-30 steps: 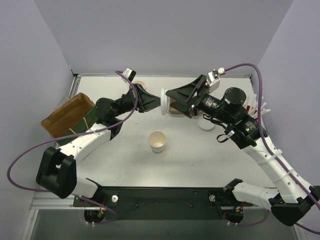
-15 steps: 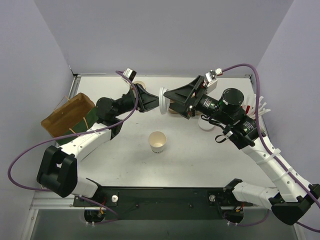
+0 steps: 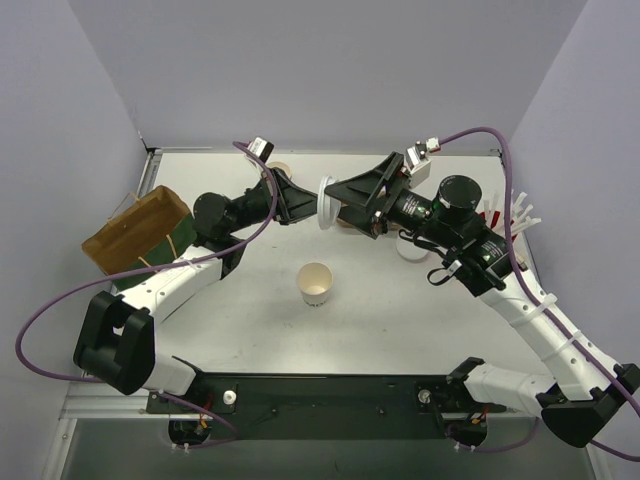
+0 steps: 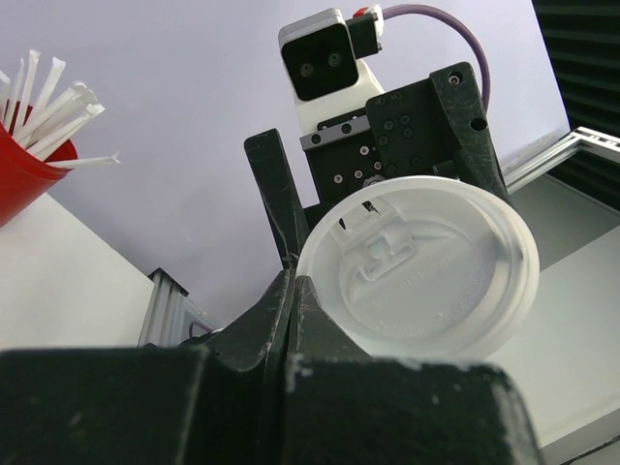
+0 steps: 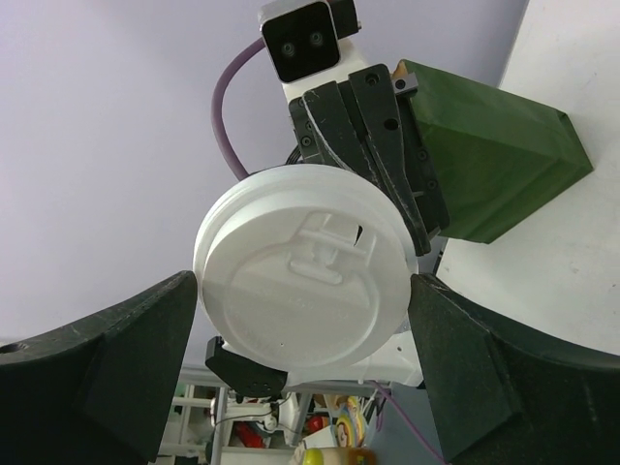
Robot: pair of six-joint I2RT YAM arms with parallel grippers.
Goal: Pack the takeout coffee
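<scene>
The white paper cup point(image 3: 316, 284) stands open and upright in the middle of the table, with no lid on it. Its round white lid point(image 3: 325, 203) hangs in the air above the table's far half. My left gripper point(image 3: 312, 203) is shut on the lid's rim; in the left wrist view the closed fingertips point(image 4: 289, 287) pinch the edge of the lid point(image 4: 417, 266). My right gripper point(image 5: 304, 281) faces it from the other side. Its jaws stand wide, one finger point(image 5: 126, 339) on each side of the lid point(image 5: 300, 281), close to the rim.
A brown paper bag point(image 3: 135, 230) lies open at the left edge. A brown cardboard carrier point(image 3: 350, 220) sits behind the grippers. The red cup of straws point(image 4: 24, 165) stands at the far right, with another white lid point(image 3: 410, 250) on the table near it.
My right gripper has moved left up to the lid, so its fingers now stand on both sides of it, and the jaws have narrowed a little. The left gripper still holds the lid.
</scene>
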